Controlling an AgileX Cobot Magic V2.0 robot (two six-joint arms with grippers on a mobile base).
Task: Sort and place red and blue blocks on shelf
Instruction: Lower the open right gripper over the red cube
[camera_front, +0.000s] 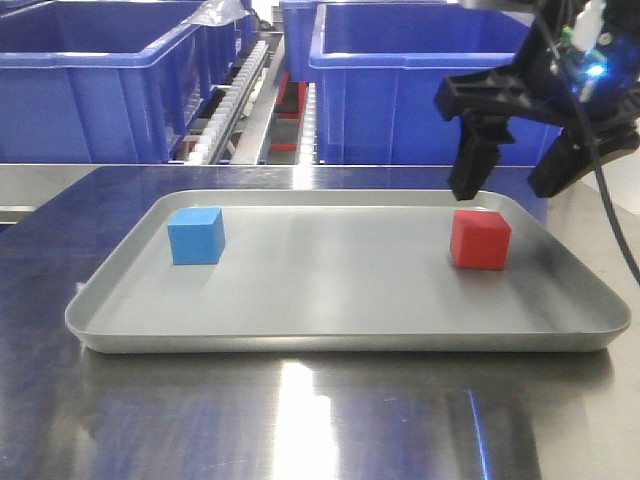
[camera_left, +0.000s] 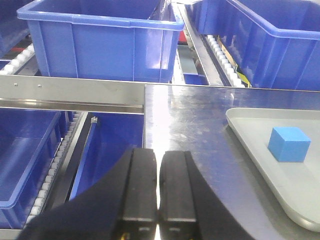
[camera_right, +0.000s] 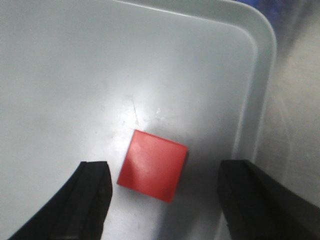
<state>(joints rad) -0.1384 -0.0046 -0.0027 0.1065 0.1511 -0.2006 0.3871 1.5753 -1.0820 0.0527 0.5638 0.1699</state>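
A red block (camera_front: 480, 239) sits on the right side of a grey tray (camera_front: 340, 330). A blue block (camera_front: 196, 236) sits on the tray's left side. My right gripper (camera_front: 510, 185) hangs open just above and behind the red block. In the right wrist view the red block (camera_right: 152, 165) lies between and slightly ahead of the two black fingers (camera_right: 92, 192), touching neither. My left gripper (camera_left: 158, 187) is shut and empty, over the steel table's left edge. The left wrist view shows the blue block (camera_left: 289, 144) on the tray (camera_left: 260, 160) to the right.
Large blue bins (camera_front: 410, 75) stand behind the table, with a roller conveyor (camera_front: 230, 110) between them. More blue bins (camera_left: 100, 42) and a lower bin (camera_left: 25, 155) lie off the table's left edge. The tray's right rim (camera_right: 260, 100) is close to the red block.
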